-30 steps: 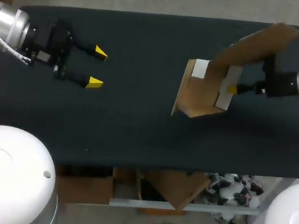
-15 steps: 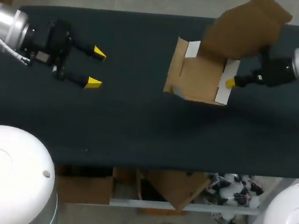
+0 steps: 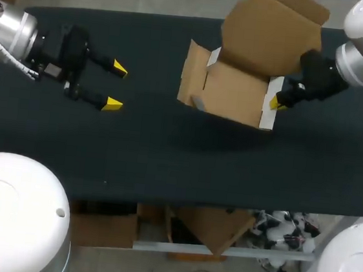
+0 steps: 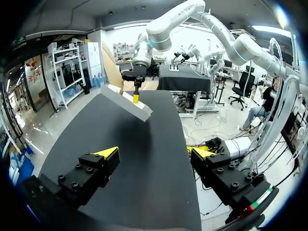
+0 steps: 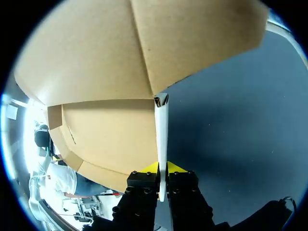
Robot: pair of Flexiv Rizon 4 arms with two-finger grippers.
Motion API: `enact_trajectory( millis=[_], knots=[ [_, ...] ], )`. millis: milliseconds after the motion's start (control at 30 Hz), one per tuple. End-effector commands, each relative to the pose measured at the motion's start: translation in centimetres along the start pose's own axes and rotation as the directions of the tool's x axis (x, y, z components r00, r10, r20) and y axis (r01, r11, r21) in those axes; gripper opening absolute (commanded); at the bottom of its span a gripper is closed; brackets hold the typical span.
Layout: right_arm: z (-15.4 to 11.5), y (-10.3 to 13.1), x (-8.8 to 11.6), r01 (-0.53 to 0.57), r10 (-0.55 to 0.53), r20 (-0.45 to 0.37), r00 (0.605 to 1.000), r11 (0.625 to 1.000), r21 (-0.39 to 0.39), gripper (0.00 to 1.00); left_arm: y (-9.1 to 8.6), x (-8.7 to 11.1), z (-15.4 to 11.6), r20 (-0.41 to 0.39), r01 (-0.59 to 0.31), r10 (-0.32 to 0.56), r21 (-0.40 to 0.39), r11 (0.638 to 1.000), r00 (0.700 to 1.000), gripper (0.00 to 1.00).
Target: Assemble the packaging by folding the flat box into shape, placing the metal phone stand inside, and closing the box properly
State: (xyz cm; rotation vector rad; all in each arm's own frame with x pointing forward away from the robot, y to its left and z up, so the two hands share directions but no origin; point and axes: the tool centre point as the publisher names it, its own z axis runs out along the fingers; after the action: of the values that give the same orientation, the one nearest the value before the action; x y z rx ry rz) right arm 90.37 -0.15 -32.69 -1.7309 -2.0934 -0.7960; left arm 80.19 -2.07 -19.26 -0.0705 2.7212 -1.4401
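A brown cardboard box (image 3: 238,93), partly unfolded with its big flap raised, hangs tilted above the right half of the dark table (image 3: 154,152). My right gripper (image 3: 278,102) is shut on the box's white-faced side wall (image 5: 161,139), which runs thin between its yellow tips (image 5: 162,168). The left wrist view shows the box (image 4: 126,100) far ahead, held off the table. My left gripper (image 3: 116,86) rests open over the table's left side, far from the box, with nothing between its fingers (image 4: 108,153). No metal phone stand shows in any view.
Open dark tabletop lies between the two arms and under the lifted box. The table's front edge (image 3: 181,204) runs across the view; cardboard pieces and cables sit on a shelf below it.
My right arm has lifted the box and carried it left and toward the back of the table, tilting it so the big flap stands higher. The left arm has not moved.
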Motion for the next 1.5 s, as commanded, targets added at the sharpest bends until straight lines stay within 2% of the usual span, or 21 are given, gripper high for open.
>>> enact_trajectory(
  millis=[33, 233, 367, 833, 1133, 1500],
  knots=[
    [-0.1, -0.8, 0.5, -0.015, 0.017, 0.178, 0.984, 1.0, -0.015, 0.0, 0.0, -0.7, 0.2, -0.018, 0.0, 0.0, -0.022, 1.0, 1.0, 1.0],
    [-0.2, -1.5, 0.1, -0.065, 0.068, 0.241, 0.968, 0.998, -0.019, 0.0, 0.1, -1.1, 0.3, -0.007, -0.007, 0.007, -0.05, 0.999, 1.0, 1.0],
    [0.0, -2.5, -0.4, -0.119, 0.112, 0.292, 0.95, 0.993, 0.006, 0.0, 0.3, -1.5, 0.3, -0.007, 0.002, -0.002, -0.086, 0.996, 1.0, 1.0],
    [0.0, -2.5, -0.4, -0.119, 0.112, 0.292, 0.95, 0.993, 0.006, 0.0, 0.3, -1.5, 0.3, -0.007, 0.002, -0.002, -0.086, 0.996, 1.0, 1.0],
    [1.1, -3.3, -0.5, -0.193, 0.16, 0.327, 0.931, 0.978, 0.072, 0.0, 0.6, -1.9, 0.8, -0.006, 0.022, -0.022, -0.09, 0.996, 1.0, 1.0],
    [1.5, -4.7, -1.0, -0.242, 0.176, 0.366, 0.914, 0.96, 0.143, 0.0, 1.1, -1.9, 2.4, 0.002, -0.028, 0.028, -0.131, 0.991, 1.0, 1.0]
  ],
)
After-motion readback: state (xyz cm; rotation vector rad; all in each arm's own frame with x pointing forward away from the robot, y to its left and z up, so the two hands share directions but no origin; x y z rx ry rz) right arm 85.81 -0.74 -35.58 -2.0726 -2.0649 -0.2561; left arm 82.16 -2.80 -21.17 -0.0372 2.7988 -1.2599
